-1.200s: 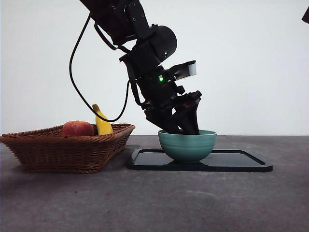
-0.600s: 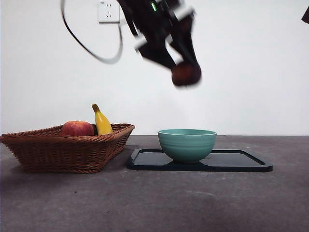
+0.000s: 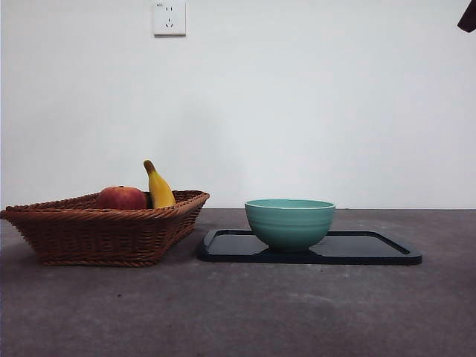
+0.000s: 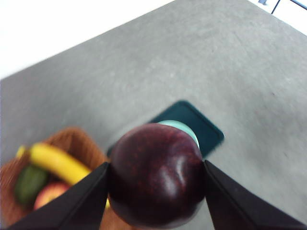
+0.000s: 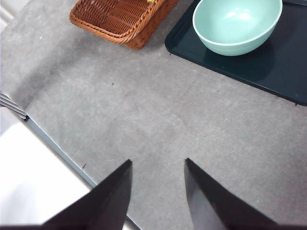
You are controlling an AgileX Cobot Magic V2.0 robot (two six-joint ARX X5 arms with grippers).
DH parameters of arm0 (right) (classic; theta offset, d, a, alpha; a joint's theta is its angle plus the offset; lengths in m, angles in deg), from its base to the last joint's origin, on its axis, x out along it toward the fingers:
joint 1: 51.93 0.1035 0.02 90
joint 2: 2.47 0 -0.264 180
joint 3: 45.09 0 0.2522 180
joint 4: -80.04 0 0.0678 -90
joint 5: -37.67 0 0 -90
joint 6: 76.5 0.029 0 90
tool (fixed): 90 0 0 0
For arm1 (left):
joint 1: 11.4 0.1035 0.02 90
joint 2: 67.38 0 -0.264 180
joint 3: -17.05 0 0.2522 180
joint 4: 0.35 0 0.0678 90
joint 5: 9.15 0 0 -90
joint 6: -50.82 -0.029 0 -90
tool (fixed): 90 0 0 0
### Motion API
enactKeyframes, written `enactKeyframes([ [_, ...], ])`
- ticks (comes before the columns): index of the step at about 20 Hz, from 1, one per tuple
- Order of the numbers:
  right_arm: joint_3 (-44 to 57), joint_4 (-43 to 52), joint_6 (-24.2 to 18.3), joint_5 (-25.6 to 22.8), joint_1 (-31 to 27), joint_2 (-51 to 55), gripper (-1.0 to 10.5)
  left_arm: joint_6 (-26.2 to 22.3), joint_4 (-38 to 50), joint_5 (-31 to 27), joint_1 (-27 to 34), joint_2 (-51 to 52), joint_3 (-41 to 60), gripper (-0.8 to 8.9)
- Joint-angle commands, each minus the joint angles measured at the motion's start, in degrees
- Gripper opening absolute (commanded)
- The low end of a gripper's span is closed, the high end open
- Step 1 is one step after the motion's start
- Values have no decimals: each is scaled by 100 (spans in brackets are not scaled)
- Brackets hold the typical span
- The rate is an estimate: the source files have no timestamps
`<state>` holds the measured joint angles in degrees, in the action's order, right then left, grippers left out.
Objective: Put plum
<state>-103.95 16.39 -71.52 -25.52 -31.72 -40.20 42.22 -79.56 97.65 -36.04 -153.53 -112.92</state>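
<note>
The dark maroon plum (image 4: 157,175) fills the left wrist view, with my left gripper (image 4: 156,191) shut on it high above the table. Far below it lie the teal bowl (image 4: 184,129) and the dark tray (image 4: 201,129). In the front view the plum and the left gripper are out of sight; the bowl (image 3: 289,222) stands on the tray (image 3: 372,249) with nothing showing above its rim. My right gripper (image 5: 156,191) hangs open over bare table, its arm only a black tip (image 3: 468,16) at the top right corner.
A wicker basket (image 3: 104,232) at the left holds a red-orange fruit (image 3: 120,198), a yellow banana (image 3: 159,187) and a green item (image 4: 26,182). A wall socket (image 3: 169,16) is on the back wall. The table edge (image 5: 62,153) runs beside the right gripper.
The left arm lifted out of the bowl with the plum in its jaws and rose up out of the front view.
</note>
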Motion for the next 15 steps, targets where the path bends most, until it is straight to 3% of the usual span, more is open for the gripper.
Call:
enactKeyframes([
  [1,-22,59,-118,-4,28,-24,175,-7,-323,31,63,203,-136,222],
  [4,-22,61,-136,-4,28,-24,175,-9,-420,31,127,529,457,222],
  [6,-22,61,-142,-4,28,-22,175,26,-57,28,151,813,1388,222],
  [9,-22,59,-142,-2,28,-22,175,133,1016,-17,232,1167,2914,222],
  [15,-22,55,-138,0,28,-24,175,177,3062,-496,592,1198,4817,221],
])
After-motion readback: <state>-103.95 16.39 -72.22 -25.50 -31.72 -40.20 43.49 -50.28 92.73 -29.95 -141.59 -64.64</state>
